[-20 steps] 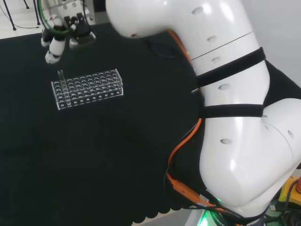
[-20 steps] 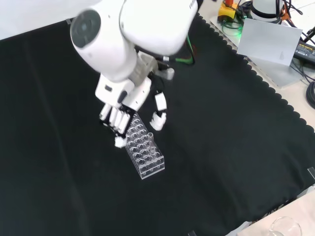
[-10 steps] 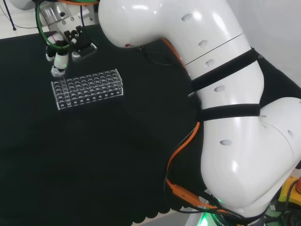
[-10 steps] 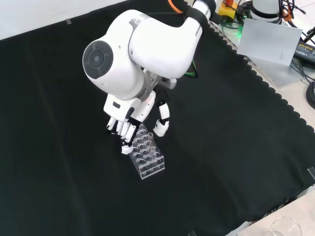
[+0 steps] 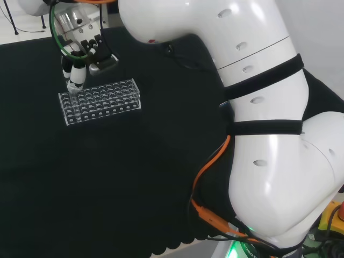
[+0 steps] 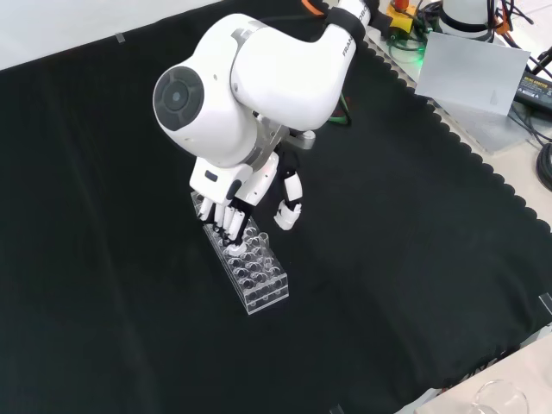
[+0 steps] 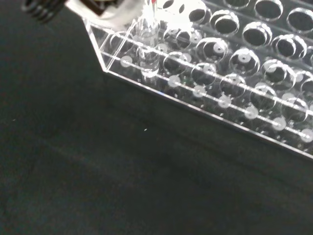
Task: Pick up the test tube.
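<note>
hand point(image 6: 226, 200): hanging down over the end of the rack, fingers point(image 6: 231, 226) pointing down at it and bunched close together, thumb point(image 6: 289, 207) sticking out off to the side on its own. From the front the fingertips sit right over the rack's middle. Honestly can't tell if it's actually pinching anything yet or just touching.

test tube point(image 7: 147, 46): standing upright in the rack, one hole in from the corner, at the end the hand is on. Best seen from the wrist camera, where it's a clear tube poking up out of the hole with a white bit of the hand right at its top. From the head view it shows in the rack below the fingertips.

rack point(image 5: 102, 101): clear plastic, loads of round holes in rows, sitting flat on the tabletop. Long side runs left to right in the head view, and it runs away from you toward the hand in the front view. The other holes I can see look empty.

tabletop point(image 6: 414, 250): black cloth all over, wavy scalloped edge on the right side in the front view.

arm point(image 6: 259, 78): big white links coming in from the top of the front view, round grey cap facing the camera, just above the hand.
</note>
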Motion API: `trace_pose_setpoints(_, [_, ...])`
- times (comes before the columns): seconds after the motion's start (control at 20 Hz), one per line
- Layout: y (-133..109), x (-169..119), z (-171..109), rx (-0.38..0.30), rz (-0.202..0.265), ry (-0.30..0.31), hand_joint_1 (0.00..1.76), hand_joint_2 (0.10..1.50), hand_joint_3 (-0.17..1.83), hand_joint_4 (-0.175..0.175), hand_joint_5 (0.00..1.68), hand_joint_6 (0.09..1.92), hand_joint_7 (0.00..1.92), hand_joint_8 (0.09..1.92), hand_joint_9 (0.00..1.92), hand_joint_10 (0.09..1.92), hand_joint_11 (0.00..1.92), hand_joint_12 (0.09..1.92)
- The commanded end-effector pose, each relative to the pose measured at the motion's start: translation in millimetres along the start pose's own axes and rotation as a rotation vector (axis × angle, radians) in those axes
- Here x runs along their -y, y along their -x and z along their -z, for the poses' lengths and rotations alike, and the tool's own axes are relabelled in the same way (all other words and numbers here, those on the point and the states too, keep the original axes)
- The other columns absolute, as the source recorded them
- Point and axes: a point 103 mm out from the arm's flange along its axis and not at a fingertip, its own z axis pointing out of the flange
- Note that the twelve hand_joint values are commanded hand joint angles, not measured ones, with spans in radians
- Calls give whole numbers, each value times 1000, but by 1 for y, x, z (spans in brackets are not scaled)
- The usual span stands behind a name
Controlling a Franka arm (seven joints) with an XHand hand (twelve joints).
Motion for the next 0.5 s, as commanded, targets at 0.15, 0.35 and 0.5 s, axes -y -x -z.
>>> trace_pose_setpoints(0.15, [-18, 1, -6, -90, -22, 54, 970, 637, 672, -175, 618, 712, 885, 796, 757, 825, 393, 1472])
trace_pose_setpoints(0.35, [-29, -10, -3, -89, -19, 62, 1002, 617, 704, -175, 655, 754, 931, 794, 795, 816, 429, 1460])
trace_pose_setpoints(0.5, [-35, -16, 2, -79, -15, 74, 1019, 610, 713, -175, 668, 766, 952, 797, 812, 816, 439, 1458])
